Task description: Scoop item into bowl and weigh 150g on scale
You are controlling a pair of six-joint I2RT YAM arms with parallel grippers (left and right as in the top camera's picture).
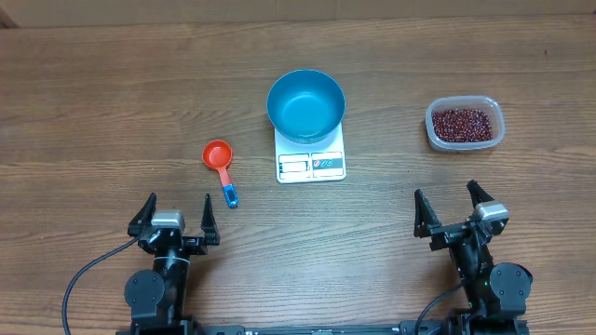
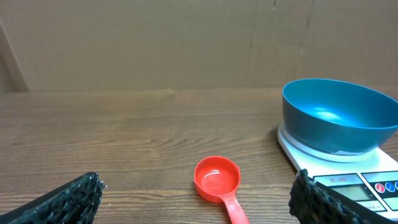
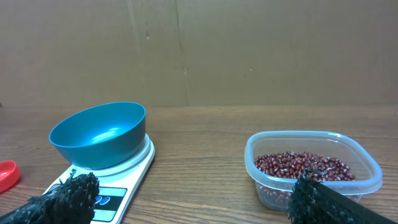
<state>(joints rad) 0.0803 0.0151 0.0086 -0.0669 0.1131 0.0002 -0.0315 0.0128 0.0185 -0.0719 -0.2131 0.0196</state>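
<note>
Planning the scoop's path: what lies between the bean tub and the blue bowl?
Nothing; just bare table between the bean tub and the blue bowl, shown in the overhead and right wrist views.

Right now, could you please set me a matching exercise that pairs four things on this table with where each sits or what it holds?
Things:
1. round bright blue bowl
2. small red plastic scoop
3. clear plastic tub
4. flat white rectangular scale

Places or states:
a. holds dark red beans
b. empty, standing on the scale
c. lies to the left of the scale
d. carries the bowl

Pairs: 1-b, 2-c, 3-a, 4-d
</note>
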